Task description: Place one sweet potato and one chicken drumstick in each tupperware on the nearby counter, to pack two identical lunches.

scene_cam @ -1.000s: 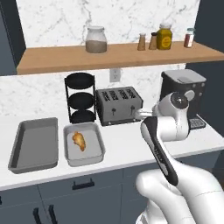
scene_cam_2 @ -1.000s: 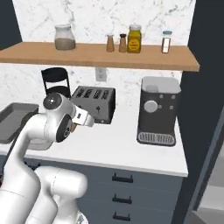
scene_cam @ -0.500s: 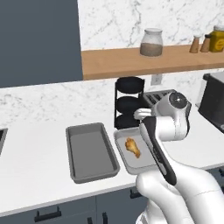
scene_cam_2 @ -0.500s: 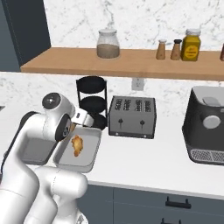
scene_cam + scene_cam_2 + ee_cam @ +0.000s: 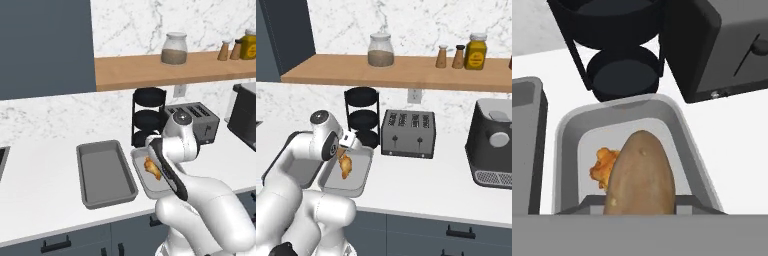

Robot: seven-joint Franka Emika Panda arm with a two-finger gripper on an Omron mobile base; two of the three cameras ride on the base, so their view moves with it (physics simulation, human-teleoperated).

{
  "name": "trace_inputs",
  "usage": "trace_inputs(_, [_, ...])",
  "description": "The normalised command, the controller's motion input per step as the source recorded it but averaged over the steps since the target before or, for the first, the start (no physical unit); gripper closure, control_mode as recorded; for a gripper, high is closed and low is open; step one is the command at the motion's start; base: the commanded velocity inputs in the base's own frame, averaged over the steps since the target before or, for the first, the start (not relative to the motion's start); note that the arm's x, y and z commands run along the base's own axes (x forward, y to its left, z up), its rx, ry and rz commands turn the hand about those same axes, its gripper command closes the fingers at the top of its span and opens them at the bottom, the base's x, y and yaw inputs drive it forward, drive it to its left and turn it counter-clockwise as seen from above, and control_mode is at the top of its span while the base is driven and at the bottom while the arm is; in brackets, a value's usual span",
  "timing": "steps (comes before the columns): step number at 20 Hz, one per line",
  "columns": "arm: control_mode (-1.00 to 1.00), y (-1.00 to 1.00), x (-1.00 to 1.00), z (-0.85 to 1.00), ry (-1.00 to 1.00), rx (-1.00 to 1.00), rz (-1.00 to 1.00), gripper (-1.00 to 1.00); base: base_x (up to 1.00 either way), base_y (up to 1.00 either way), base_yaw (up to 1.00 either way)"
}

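Tan sweet potato (image 5: 641, 175) in hand (image 5: 349, 142); above lighter tupperware (image 5: 569, 131).

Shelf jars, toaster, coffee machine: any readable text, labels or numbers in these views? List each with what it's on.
None readable.
Yellow jar on the shelf: has a darker label patch, too blurred to read.
Toaster: a small pale mark on its lower front edge in the hand view, too small to read.
Coffee machine: no lettering visible.
Glass jar and shakers: no labels visible.
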Motion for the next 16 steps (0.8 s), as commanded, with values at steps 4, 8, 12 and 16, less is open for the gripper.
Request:
trace_inputs(4, [-1.00,-0.21,0.14,-0.49,0.23,0.00,0.07,1.00,0.00,0.00,0.00])
trace_inputs(8, [-1.00,-0.10,0.13,-0.55,0.14,0.00,0.07,1.00,0.00,0.00,0.00])
trace_inputs(12, [-1.00,0.00,0.14,-0.55,0.06,0.00,0.05,1.00,0.00,0.00,0.00])
trace_inputs(16, [-1.00,0.00,0.10,-0.51,0.05,0.00,0.04,1.00,0.00,0.00,0.00])
